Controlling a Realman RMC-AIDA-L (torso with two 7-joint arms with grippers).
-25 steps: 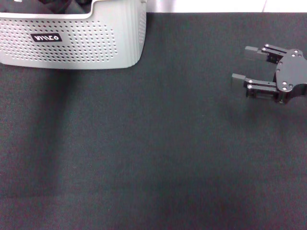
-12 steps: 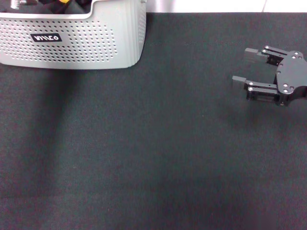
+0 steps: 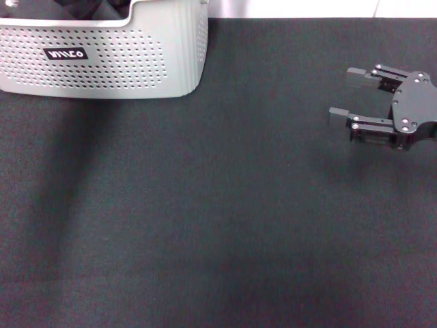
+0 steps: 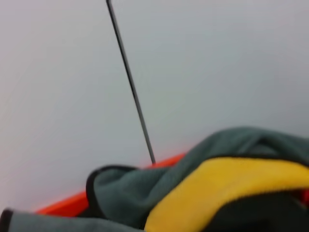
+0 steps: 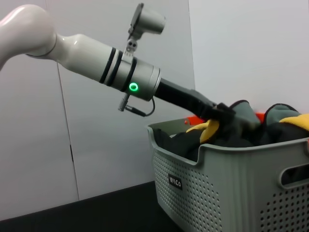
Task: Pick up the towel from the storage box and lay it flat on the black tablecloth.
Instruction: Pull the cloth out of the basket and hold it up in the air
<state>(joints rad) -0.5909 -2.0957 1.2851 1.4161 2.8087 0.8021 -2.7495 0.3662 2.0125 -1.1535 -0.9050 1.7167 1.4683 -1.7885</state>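
Observation:
The storage box (image 3: 136, 61) stands at the far left of the black tablecloth (image 3: 205, 219). The right wrist view shows the box (image 5: 222, 179) with my left arm reaching in from above. My left gripper (image 5: 223, 113) is down among the folds of the towel (image 5: 244, 113), at the box's rim. The left wrist view shows the towel (image 4: 227, 183) very close, its yellow face and grey face bunched together. My right gripper (image 3: 346, 94) hangs open and empty over the cloth at the right.
A dark fabric bundle (image 3: 82, 8) lies in the box beside the towel. Something orange-red (image 4: 63, 205) shows behind the towel. A pale wall (image 5: 241, 43) stands behind the box. The tablecloth's far edge runs along the top of the head view.
A yellow bit of towel that showed over the box's rim in the head view half a second ago is now out of sight. The right gripper has barely moved.

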